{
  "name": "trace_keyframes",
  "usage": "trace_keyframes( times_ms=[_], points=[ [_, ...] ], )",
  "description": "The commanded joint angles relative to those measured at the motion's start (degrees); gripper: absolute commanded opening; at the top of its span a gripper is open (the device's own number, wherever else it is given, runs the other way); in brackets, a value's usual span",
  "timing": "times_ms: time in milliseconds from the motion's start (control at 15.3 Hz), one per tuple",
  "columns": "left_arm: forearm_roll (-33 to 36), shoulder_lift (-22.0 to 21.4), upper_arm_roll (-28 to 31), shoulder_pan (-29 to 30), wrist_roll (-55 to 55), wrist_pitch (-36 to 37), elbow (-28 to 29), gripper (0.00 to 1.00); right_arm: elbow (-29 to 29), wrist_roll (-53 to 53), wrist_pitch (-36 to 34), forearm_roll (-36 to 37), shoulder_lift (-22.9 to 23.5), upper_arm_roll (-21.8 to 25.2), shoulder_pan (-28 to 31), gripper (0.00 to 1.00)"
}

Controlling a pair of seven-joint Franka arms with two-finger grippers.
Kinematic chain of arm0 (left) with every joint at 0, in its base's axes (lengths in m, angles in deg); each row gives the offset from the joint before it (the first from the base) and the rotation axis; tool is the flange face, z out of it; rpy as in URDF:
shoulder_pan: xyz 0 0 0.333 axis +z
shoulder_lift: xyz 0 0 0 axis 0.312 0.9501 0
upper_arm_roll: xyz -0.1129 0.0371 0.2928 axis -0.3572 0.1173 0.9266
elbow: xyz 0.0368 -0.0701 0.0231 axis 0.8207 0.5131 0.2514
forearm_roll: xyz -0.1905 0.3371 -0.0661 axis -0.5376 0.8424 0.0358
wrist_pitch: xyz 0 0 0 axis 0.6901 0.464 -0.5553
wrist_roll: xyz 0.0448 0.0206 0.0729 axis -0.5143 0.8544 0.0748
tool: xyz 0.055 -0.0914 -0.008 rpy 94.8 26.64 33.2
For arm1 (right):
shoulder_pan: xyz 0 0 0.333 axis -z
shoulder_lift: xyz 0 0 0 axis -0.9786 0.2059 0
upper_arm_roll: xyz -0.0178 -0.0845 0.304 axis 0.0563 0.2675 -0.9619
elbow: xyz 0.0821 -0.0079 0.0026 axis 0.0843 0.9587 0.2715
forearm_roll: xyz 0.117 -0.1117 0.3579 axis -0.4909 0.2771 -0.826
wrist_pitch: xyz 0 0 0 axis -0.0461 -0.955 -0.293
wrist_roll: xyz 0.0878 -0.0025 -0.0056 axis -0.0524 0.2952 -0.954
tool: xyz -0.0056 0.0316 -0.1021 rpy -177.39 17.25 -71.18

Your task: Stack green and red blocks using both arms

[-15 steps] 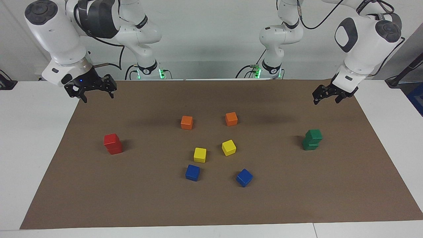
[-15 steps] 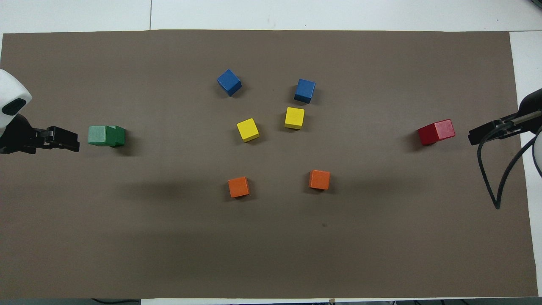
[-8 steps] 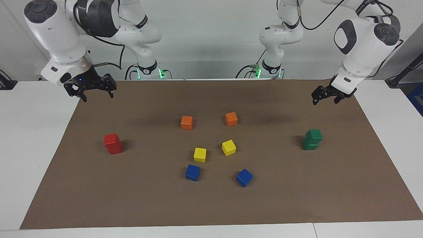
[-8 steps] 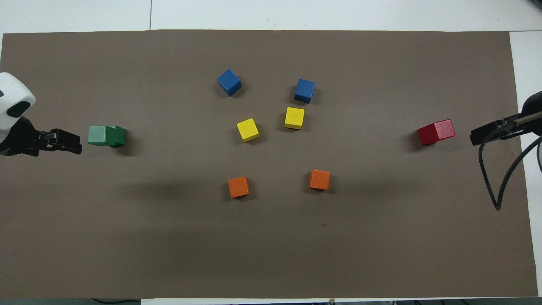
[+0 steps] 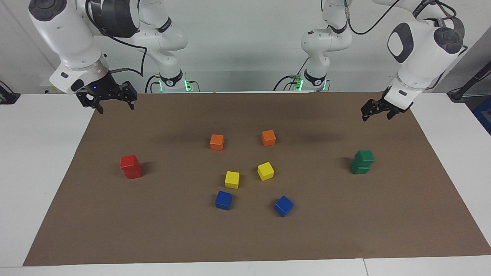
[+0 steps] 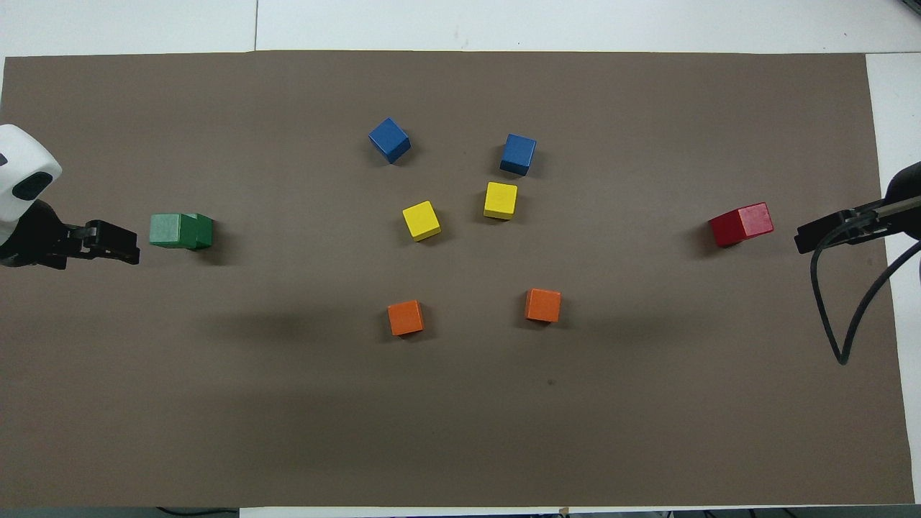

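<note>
From the facing camera, the white bench carries a brown paper mat. Toward the right arm's end of the mat, two bright red matte cubes sit one on the other, the upper one slightly offset. Toward the left arm's end, two dark green matte cubes are stacked the same way, the upper one twisted a little on the lower. Between the stacks lie two orange cubes, nearest the robots, then two yellow cubes, then two blue cubes, all single and apart from each other. The right arm's black two-finger pincer hangs in the air over the mat's edge nearest the robots, its fingers spread wide and holding nothing. The left arm's black pincer hangs over the mat's corner at its own end; its fingers are spread wide and empty.

From the overhead camera, the green stack appears as a pale top face over a darker one, with the left pincer just beside it in the picture, raised above the mat. The red stack stands toward the right arm's end, the right pincer near it at the mat's border; here I cannot tell its spread. The orange cubes, yellow cubes and blue cubes fill the middle.
</note>
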Motion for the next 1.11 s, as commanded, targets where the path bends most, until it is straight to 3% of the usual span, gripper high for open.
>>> trace_keyframes(
  times_ms=[0, 522, 652, 1043],
  points=[
    [-0.88, 0.0, 0.66, -0.76, 0.8, 2.28, -0.65, 1.0, 1.81, 1.42, 0.84, -1.21, -1.61, -0.27, 0.16, 1.0],
    [-0.88, 0.0, 1.19, -2.17, 3.17, 3.86, -1.79, 1.0, 1.81, 3.71, 2.52, -1.21, -1.44, -0.36, 0.33, 1.0],
    [-0.88, 0.0, 0.93, -1.99, 3.08, 6.31, -5.37, 1.0, 1.99, 3.79, 2.78, -1.21, -1.53, -0.36, 0.25, 1.0],
    [-0.88, 0.17, 0.31, -2.43, 3.26, 8.08, -7.94, 1.0, 1.81, 3.71, 2.78, -1.21, -1.53, -0.45, -0.1, 1.0]
  ],
)
